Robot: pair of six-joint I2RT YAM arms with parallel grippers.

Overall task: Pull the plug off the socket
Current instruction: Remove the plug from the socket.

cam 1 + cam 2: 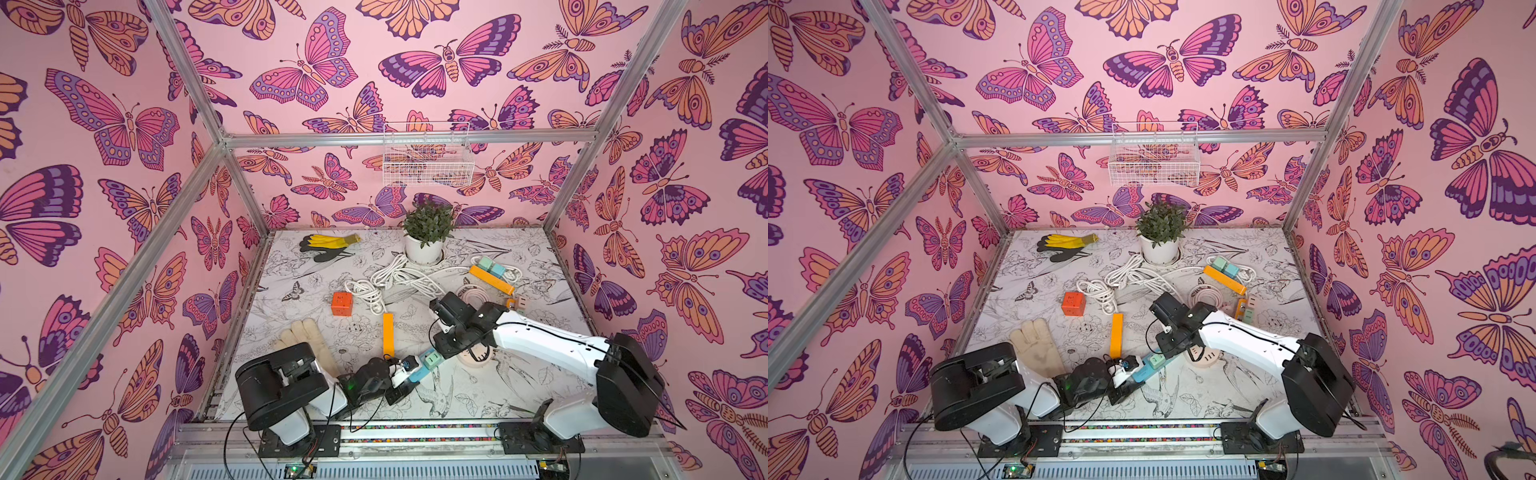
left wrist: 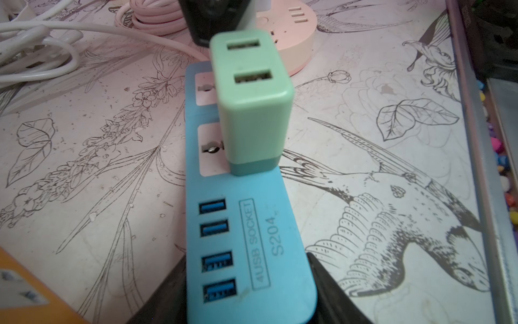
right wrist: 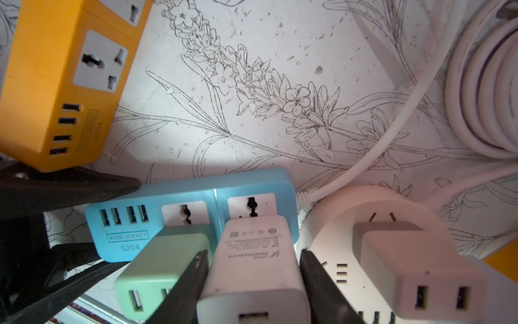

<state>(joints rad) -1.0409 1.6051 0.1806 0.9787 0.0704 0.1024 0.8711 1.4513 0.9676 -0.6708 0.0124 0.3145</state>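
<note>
Closest to my base, my left gripper (image 2: 245, 258) is clenched around the USB end of the blue power strip (image 2: 260, 190), one finger on each long side, and the strip lies flat on the printed table (image 1: 519, 399). Just past the USB ports, a green charger (image 2: 252, 112) stands upright in the nearer of the strip's two sockets. In the farther socket sits the white charger (image 3: 252, 283), the plug I am to pull, seated in the strip and not lifted. My right gripper (image 3: 253, 254) reaches down over it, with a black finger pressed to each side of the white body, so I am grasping it. Just beside that end of the strip lies a round pink socket hub (image 3: 336, 224) with a pale charger (image 3: 406, 261) plugged into it. To my left of the blue strip lie a short orange strip (image 1: 387, 334) and a beige glove (image 1: 307, 336). Farther out are an orange cube socket (image 1: 342, 303) and a tangle of white cable (image 1: 399, 276), then a longer orange strip (image 1: 491, 279). At the back stand a potted plant (image 1: 428, 232) and a pair of yellow and black gloves (image 1: 328, 245).
</note>
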